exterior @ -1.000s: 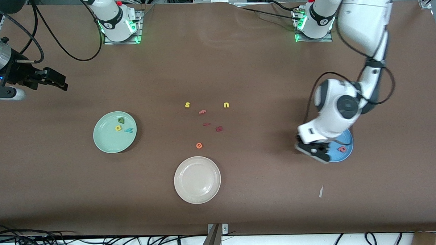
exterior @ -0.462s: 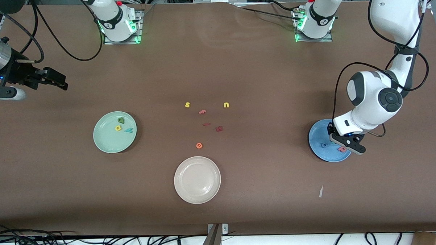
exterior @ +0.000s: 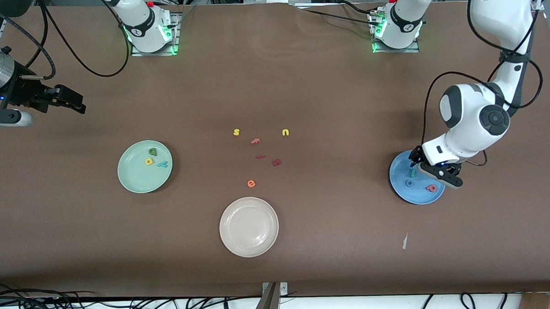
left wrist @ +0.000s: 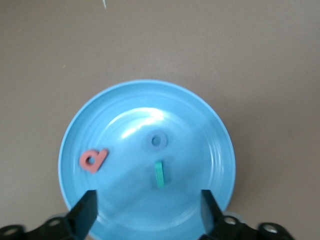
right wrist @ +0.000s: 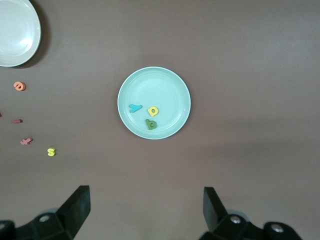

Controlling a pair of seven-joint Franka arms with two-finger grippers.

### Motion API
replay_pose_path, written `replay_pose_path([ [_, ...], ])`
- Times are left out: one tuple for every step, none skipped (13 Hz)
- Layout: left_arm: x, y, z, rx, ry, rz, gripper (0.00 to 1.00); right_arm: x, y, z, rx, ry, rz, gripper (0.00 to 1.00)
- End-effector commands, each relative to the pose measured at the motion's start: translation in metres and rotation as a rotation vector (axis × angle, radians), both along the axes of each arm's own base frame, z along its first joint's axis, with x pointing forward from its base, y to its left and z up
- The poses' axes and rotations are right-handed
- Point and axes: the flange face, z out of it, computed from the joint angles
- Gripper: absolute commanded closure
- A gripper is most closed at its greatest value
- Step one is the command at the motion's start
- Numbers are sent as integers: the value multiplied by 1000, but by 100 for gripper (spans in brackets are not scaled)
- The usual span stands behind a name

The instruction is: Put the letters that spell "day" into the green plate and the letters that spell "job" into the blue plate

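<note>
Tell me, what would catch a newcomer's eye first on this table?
Probably the left gripper, open over the blue plate at the left arm's end of the table, where three small letters lie: a teal one, a blue ring and a salmon-red one. Next, the green plate toward the right arm's end, with three more letters, and the cream plate nearest the front camera.

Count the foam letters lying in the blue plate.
3, all inside the blue plate: the blue ring "o" near its middle, the teal "j" beside the ring, and the salmon-red "b" nearer its rim. None seems hidden.
</note>
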Motion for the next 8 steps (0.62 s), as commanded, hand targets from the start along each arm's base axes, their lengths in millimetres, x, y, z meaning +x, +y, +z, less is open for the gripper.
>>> replay_pose_path([
  [-52,17,68,-12,-65,18,0,-2,-3,5,3,6,-12,0],
  [-52,17,84,-15,-95,16,0,-2,-3,6,3,6,-12,0],
  [-53,17,101,-18,-119,11,0,-2,-3,7,3,5,-12,0],
  [-59,16,117,-25,-105,11,0,-2,0,7,3,5,-8,0],
  [-67,16,137,-30,-93,7,0,-1,0,6,3,5,-8,0],
  [-74,17,157,-35,-94,10,0,-1,1,6,3,5,-6,0],
  [-78,18,177,-40,-98,11,0,-1,2,7,4,0,-5,0],
  [-80,22,194,-44,-77,14,0,-1,2,6,3,2,-5,0],
])
